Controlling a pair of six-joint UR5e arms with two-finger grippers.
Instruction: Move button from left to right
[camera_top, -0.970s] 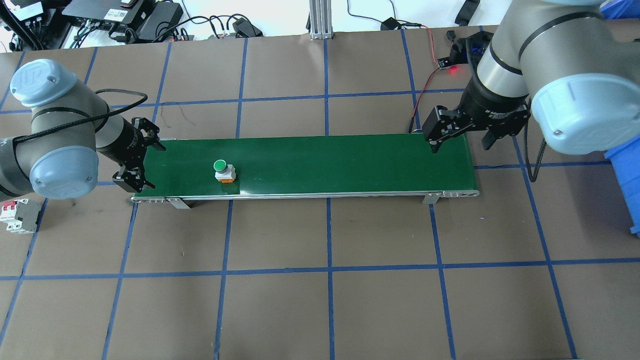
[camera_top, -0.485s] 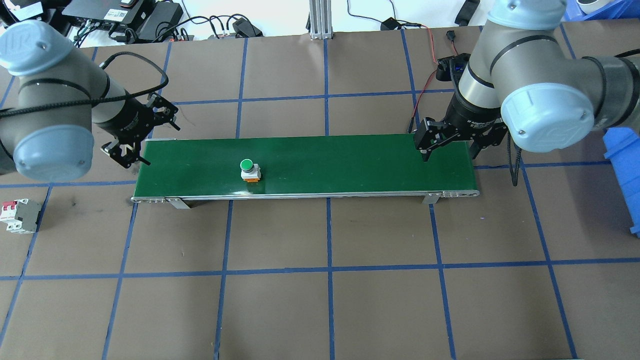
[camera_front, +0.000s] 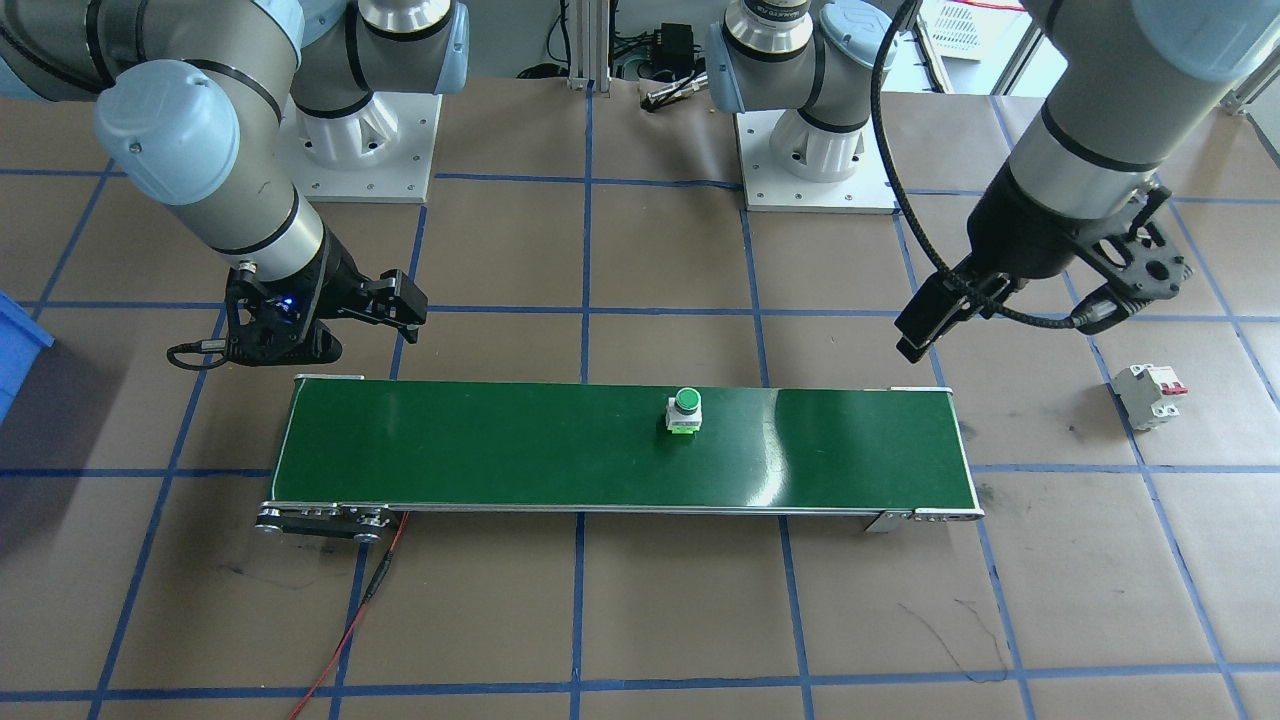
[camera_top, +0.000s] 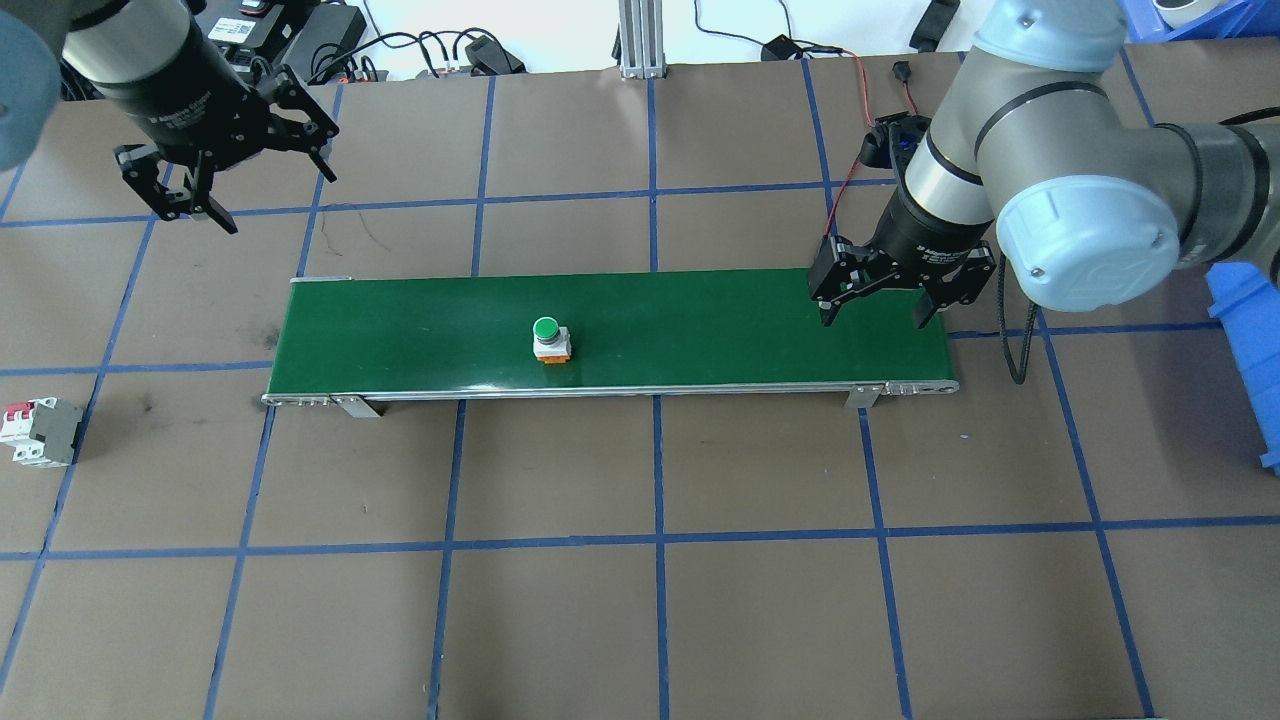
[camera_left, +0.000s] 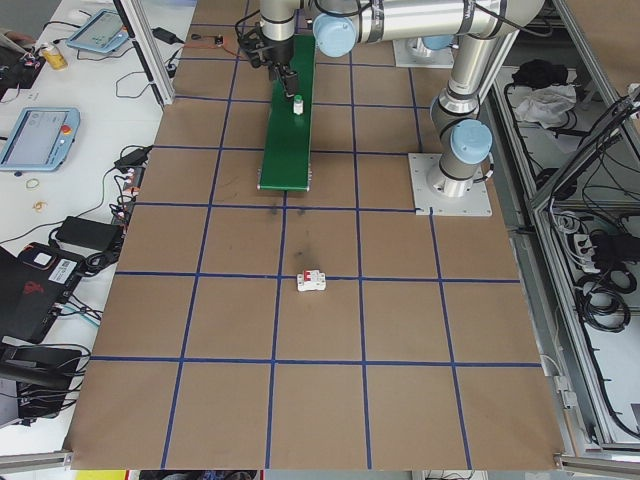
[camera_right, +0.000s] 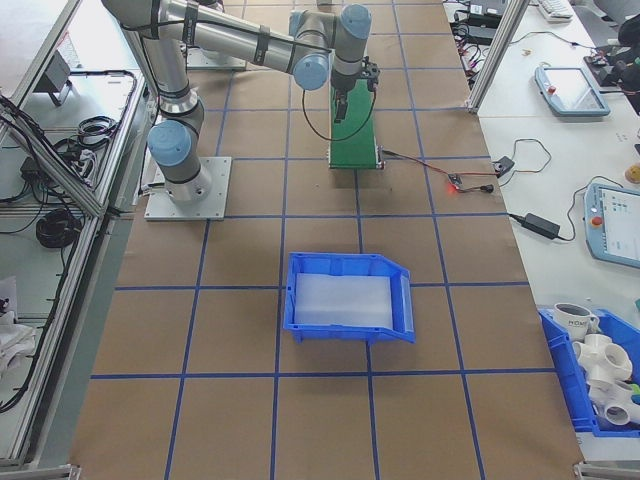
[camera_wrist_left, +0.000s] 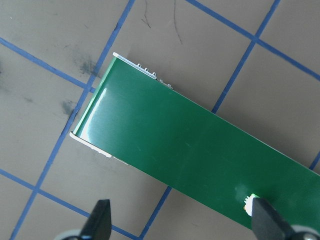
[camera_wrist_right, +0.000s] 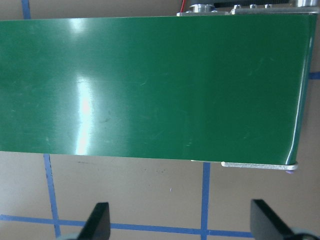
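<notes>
The button (camera_top: 548, 338), green-capped on a white base, stands upright on the green conveyor belt (camera_top: 700, 330) left of its middle; it also shows as the button (camera_front: 684, 409). My left gripper (camera_top: 282, 205) is open and empty, lifted well clear behind the belt's left end. From the left wrist, the left gripper (camera_wrist_left: 182, 220) looks down on that end, with a sliver of the button (camera_wrist_left: 248, 200) near one fingertip. My right gripper (camera_top: 872, 320) hangs open and empty over the belt's right end, and the right gripper (camera_wrist_right: 182, 222) sees bare belt below.
A white circuit breaker (camera_top: 40, 432) with red levers lies on the table left of the belt. A blue bin (camera_right: 350, 298) sits beyond the belt's right end. A red wire and a small lit board (camera_top: 895, 128) lie behind the right gripper.
The button has travelled rightward along the belt. My left gripper pulled back and up from the belt's left end. My right gripper shifted slightly left over the right end.
</notes>
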